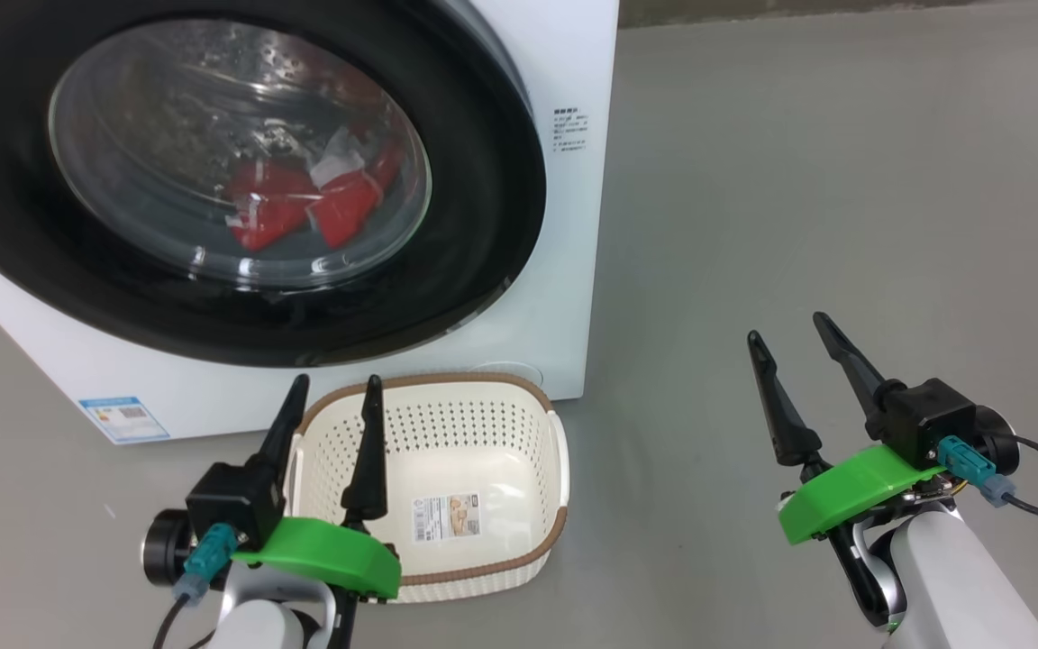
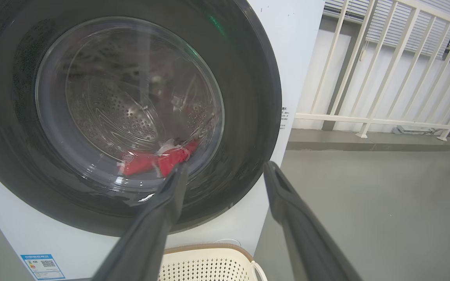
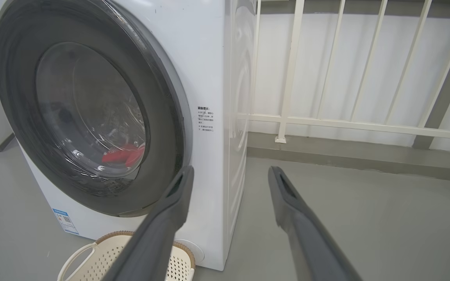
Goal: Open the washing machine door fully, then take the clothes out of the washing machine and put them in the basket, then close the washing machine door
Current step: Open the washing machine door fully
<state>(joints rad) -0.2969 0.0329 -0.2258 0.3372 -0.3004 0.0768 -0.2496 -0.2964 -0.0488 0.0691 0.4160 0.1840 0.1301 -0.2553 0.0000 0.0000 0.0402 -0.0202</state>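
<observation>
DOOR FIRST: the washing machine door (image 1: 240, 180), black rim w/ bulging glass, sits flat against the front of the washing machine (image 1: 573, 81), not yet swung out; whether it's latched can't be told. Behind the glass, the clothes (image 1: 303, 203) lie in a red-and-white heap at the bottom of the drum. The door is round, so there's no long axis to line up on. Its face stands upright, turned toward the robot, and its right-hand rim ends just short of the machine's corner.

From the left gripper (image 1: 337, 383), fingers spread apart and holding nothing, the door is straight ahead and up, lower rim near the fingertips in the head view. From the right gripper (image 1: 787, 326), likewise spread and empty, the door lies ahead and well to the left, past the machine's corner. The left arm is the nearer. Opening looks to be the step in hand, but no handle or hinge side is plain to see.

The basket (image 1: 447, 433) stands on the floor (image 1: 843, 180) just ahead of and below the left gripper, hard by the machine's foot and under the door's lower right arc. Likely snag: a door swinging out may pass over it w/ little to spare. Room is better ahead and right of the right gripper, w/ bare floor out to a white railing (image 3: 326, 78) beyond the machine.
</observation>
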